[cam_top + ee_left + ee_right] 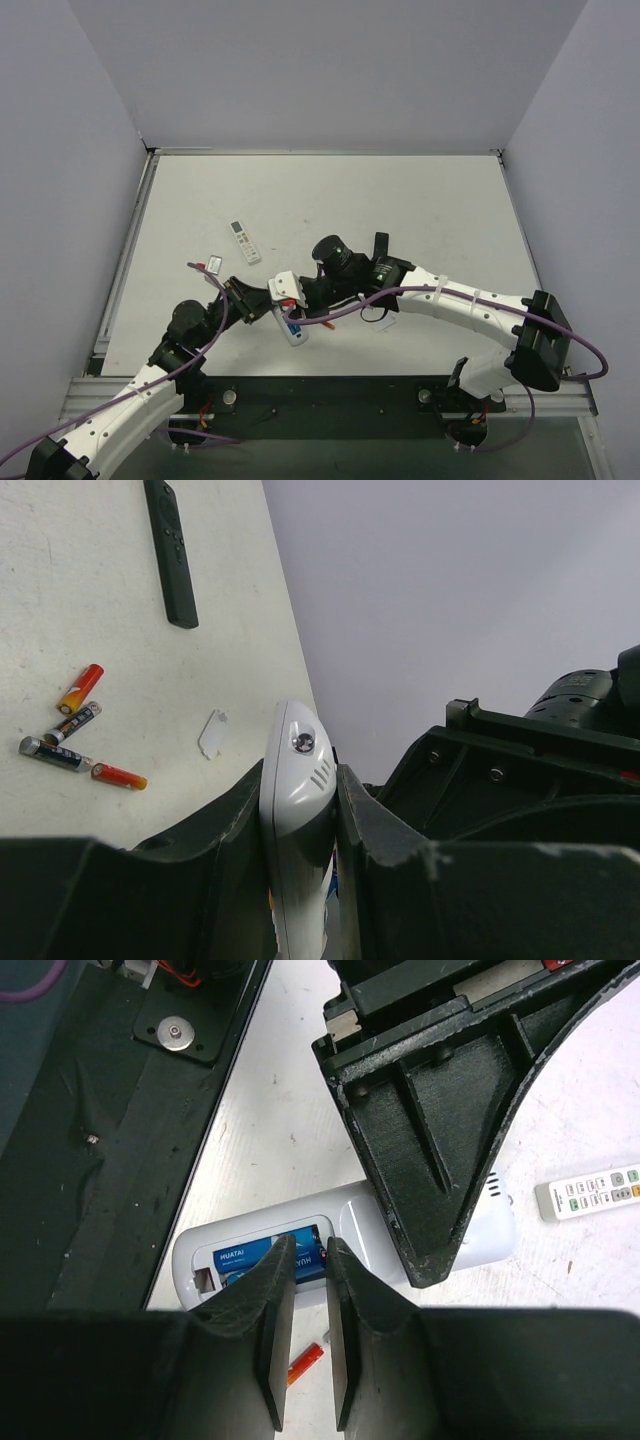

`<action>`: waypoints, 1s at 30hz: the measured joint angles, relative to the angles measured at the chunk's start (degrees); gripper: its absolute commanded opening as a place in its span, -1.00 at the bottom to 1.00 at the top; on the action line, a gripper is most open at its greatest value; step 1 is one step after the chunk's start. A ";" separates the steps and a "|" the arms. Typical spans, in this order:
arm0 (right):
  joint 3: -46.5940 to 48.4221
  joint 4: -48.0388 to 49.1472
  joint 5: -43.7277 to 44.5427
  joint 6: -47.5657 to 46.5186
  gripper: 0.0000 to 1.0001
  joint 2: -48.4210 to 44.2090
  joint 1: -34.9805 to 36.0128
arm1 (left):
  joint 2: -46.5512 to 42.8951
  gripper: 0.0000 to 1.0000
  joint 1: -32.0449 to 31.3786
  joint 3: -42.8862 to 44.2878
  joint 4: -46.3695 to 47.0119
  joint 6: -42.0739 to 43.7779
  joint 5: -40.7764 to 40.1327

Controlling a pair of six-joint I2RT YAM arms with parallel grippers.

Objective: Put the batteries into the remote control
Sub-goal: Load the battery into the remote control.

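We count two blue batteries point(240, 1256), side by side in the open recess of the remote control point(358, 1228). The remote is white, slim and round-cornered. It is turned back upward near the front edge of the table point(400, 200). The left gripper point(300, 780) clamps one end of it between both fingers. The right gripper point(309, 1245) sits over the recess with its fingers narrowly parted; we cannot tell whether they pinch a cell. Elsewhere we see one other white remote point(590, 1192), one black remote point(170, 552), two red cells point(80, 688), two dark cells point(72, 723) and one loose white cover point(213, 733).

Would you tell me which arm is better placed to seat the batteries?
Probably right: the right gripper hovers over the batteries lying in the remote control, which the left gripper clamps.
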 measured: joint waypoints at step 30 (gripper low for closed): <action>-12.02 14.49 4.04 1.49 -0.59 -6.64 0.28 | -5.18 -1.00 0.09 -2.91 1.53 -5.49 -5.66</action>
